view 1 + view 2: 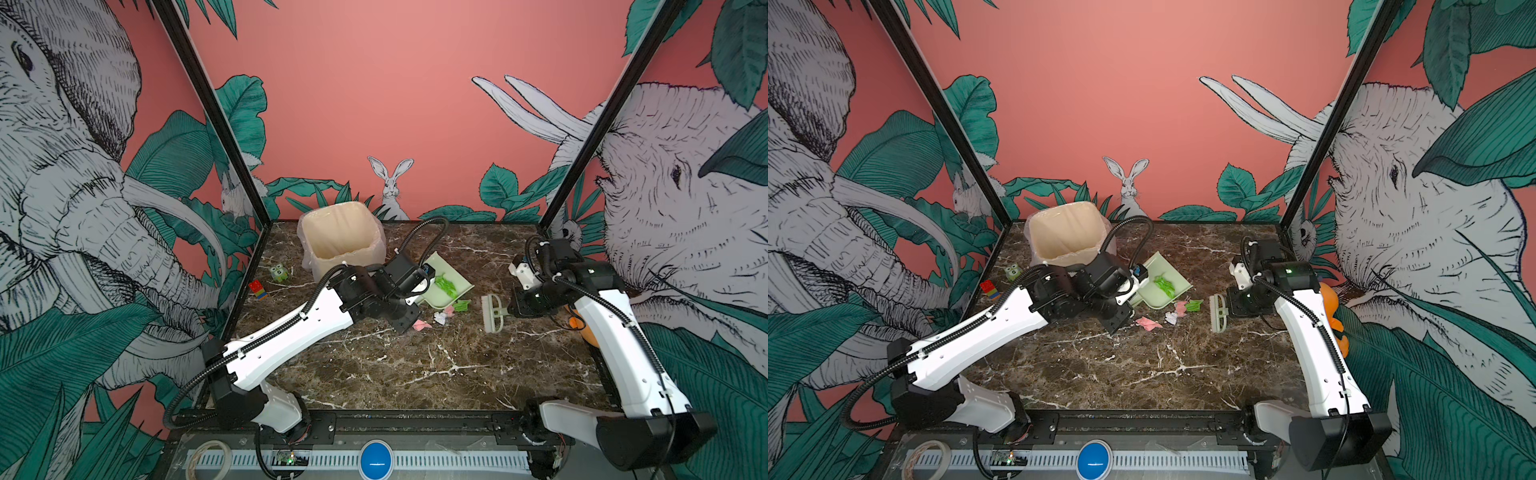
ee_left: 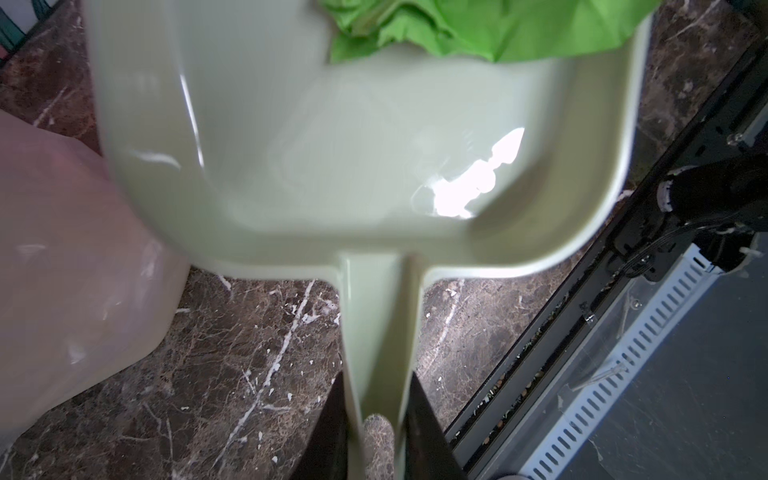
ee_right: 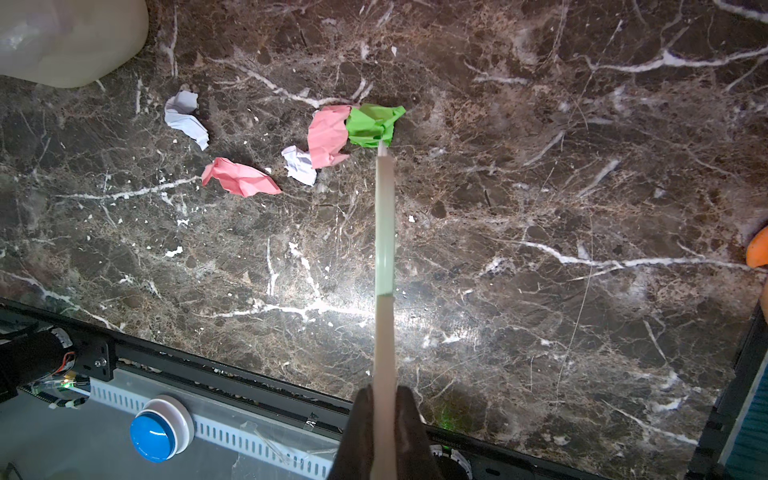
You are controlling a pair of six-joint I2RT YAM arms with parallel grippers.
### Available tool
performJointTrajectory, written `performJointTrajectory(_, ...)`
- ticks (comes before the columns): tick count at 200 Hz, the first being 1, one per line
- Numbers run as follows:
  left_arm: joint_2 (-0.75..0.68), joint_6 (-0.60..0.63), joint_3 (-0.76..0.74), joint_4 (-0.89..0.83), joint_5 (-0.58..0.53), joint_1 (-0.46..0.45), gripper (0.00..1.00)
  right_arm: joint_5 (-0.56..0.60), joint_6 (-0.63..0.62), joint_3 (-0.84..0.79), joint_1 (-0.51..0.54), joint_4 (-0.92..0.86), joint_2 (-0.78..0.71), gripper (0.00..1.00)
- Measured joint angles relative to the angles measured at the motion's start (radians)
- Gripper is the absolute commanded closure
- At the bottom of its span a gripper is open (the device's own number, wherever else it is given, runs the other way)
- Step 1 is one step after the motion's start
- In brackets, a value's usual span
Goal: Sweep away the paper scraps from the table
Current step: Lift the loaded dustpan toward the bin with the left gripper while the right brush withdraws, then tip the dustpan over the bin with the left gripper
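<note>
L gripper is clamped on the dustpan handle, one jaw each side. The dustpan sits just R of the bin, toward the back of the table, mouth facing away from the L arm. Can't tell if its lip touches the table. Green scraps lie inside it, and the L wrist view shows the same green scraps at the far end of the dustpan floor.

R gripper is clenched on the brush handle. The brush hangs R of the loose pile, near it, w/ a small gap in both top views. Can't tell if the bristles touch the table.

Loose on the table, in front of the dustpan:
- Pink scrap lies alone.
- White scrap is nearest the bin.
- A 2nd white scrap touches a 2nd pink scrap.
- That pink scrap butts against a green scrap, the one closest to the brush tip.

Owl and block sit at the table's L edge, well apart from the pile.
</note>
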Motion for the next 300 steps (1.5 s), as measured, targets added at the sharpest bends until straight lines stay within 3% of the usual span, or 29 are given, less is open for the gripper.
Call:
performJointTrajectory(110,0.058,0.034,0.379,-0.327,-0.003,0.256,1.00,-0.039,-0.005,0.000,0.000,0.005,0.009,1.00)
performJointTrajectory(179,0.075,0.034,0.401,-0.385,-0.057,0.473,1.00,-0.077,-0.005,-0.072,0.000,0.034,-0.008,1.00)
performJointTrajectory(300,0.161,0.135,0.435,-0.433,-0.346,0.592,1.00,-0.122,-0.029,-0.097,0.000,0.043,-0.002,1.00)
